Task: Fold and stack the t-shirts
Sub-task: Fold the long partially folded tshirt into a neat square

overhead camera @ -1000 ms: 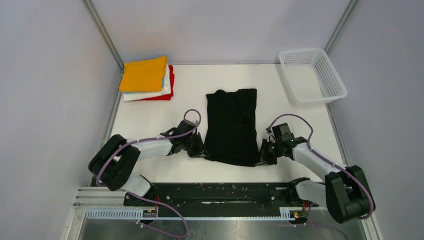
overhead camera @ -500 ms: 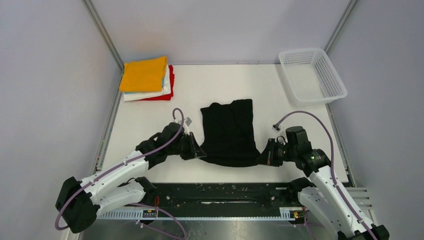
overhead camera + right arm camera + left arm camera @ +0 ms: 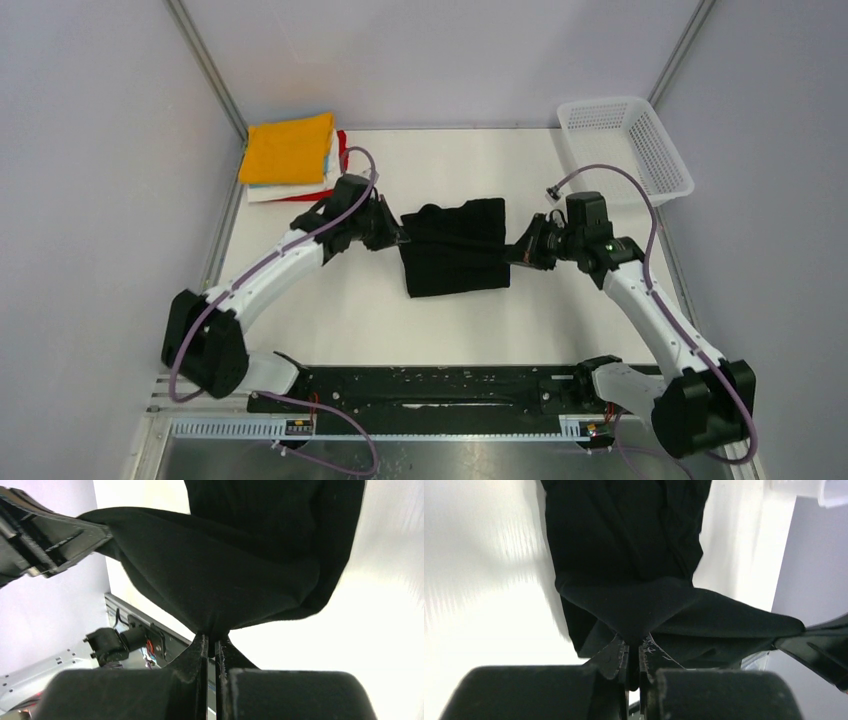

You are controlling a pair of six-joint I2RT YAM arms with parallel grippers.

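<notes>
1. Far-left corner of the bench: a stack of folded t-shirts lay there. The orange-yellow shirt was on top, with thin light blue and white layers under it. The red shirt was at the bottom, showing along the stack's right edge.
2. The left pincer reached in from just beside the near-right corner of the stack. It was closed narrow on the left end of the black t-shirt. In the left wrist view the cloth came to a point gripped between the two fingers.
3. The black t-shirt was mid-bench, between the two pincers. One edge was stretched taut from pincer to pincer and raised above the rest. The remainder lay on the bench beneath, with the cloth doubled over itself.
4. The right pincer was closed narrow on the right end of the same raised edge. In the right wrist view the fabric was nipped between the fingers and fanned out from them toward the other pincer.
5. Far-right corner: the white mesh basket sat at an angle, well apart from the black t-shirt.
</notes>
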